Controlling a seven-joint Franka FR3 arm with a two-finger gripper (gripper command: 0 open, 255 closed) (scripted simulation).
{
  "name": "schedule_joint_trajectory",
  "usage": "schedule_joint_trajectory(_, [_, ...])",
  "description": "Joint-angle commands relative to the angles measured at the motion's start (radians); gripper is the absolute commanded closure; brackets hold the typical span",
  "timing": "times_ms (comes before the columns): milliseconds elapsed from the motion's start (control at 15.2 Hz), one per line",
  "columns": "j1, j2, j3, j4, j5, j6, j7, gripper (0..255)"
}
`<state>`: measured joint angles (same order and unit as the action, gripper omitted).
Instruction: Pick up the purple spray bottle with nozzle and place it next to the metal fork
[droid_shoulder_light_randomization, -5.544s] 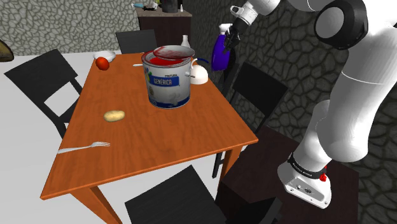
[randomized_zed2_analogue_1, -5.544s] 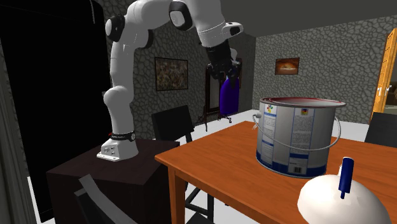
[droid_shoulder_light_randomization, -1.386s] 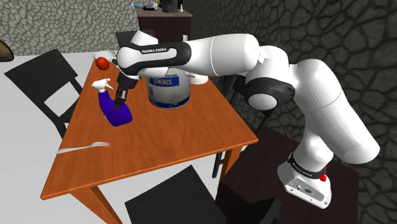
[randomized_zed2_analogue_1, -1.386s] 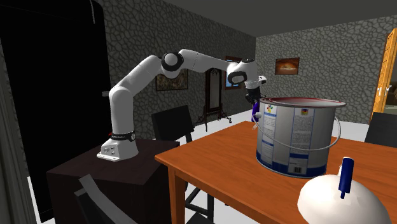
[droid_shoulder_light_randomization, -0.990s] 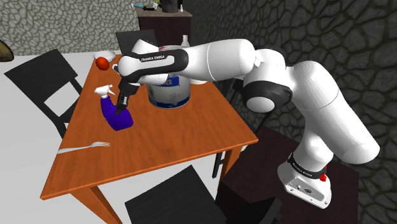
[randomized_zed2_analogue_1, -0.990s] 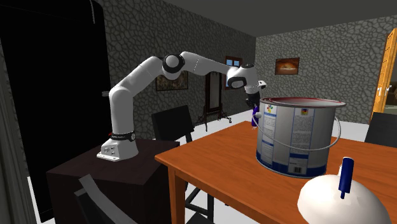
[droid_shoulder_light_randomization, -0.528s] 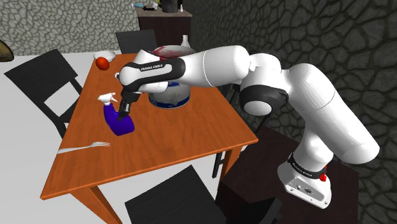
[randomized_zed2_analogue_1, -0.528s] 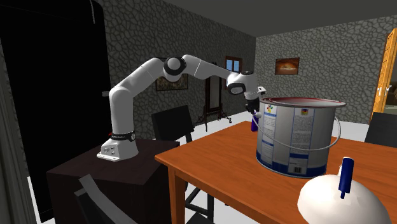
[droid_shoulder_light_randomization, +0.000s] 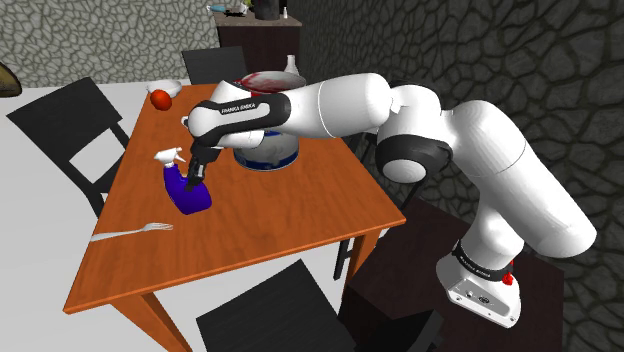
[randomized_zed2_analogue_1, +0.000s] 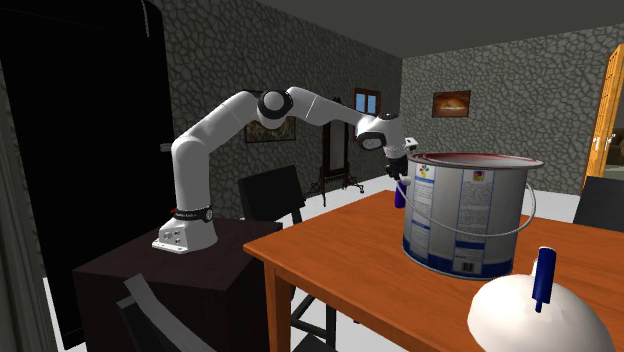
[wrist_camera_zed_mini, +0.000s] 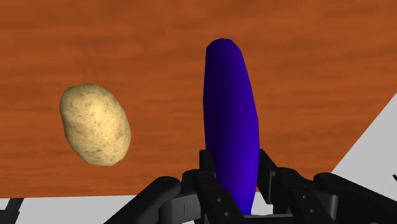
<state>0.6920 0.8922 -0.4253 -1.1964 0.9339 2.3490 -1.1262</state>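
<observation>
The purple spray bottle (droid_shoulder_light_randomization: 188, 192) with its white nozzle (droid_shoulder_light_randomization: 166, 155) leans over the brown table (droid_shoulder_light_randomization: 270, 220), low at its surface; I cannot tell if it touches. My gripper (droid_shoulder_light_randomization: 196, 173) is shut on the bottle's upper part. The wrist view has the bottle (wrist_camera_zed_mini: 231, 137) clasped between both black fingers (wrist_camera_zed_mini: 205, 168), and a potato (wrist_camera_zed_mini: 95, 125) lies on the wood just beside it. The fork (droid_shoulder_light_randomization: 131, 234) lies near the table's edge, a short way toward the shoulder view's lower left of the bottle. From the second exterior view, a sliver of the bottle (randomized_zed2_analogue_1: 399, 195) shows beside the paint can under the gripper (randomized_zed2_analogue_1: 397, 176).
A big paint can (droid_shoulder_light_randomization: 268, 152) (randomized_zed2_analogue_1: 468, 215) stands behind the arm. A tomato (droid_shoulder_light_randomization: 160, 97) and a white bowl (droid_shoulder_light_randomization: 168, 85) sit at the far end. A white dome with a blue handle (randomized_zed2_analogue_1: 535, 312) is close to the second camera. Black chairs (droid_shoulder_light_randomization: 70, 130) surround the table.
The arm carried the bottle from beyond the table's robot side, past the paint can, and lowered it toward the wood near the fork. In the last half second it hardly moved.
</observation>
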Motion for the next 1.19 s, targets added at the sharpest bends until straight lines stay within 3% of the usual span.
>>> schedule_joint_trajectory(0, [0.000,0.000,0.000,0.000,0.000,0.000,0.000,0])
schedule_joint_trajectory(330, [0.000,0.000,0.000,0.000,0.000,0.000,0.000,0])
schedule_joint_trajectory(594, [0.022,-0.131,-0.030,-0.122,-0.021,-0.024,-0.020,0])
schedule_joint_trajectory(1122, [0.022,-0.131,-0.030,-0.122,-0.021,-0.024,-0.020,0])
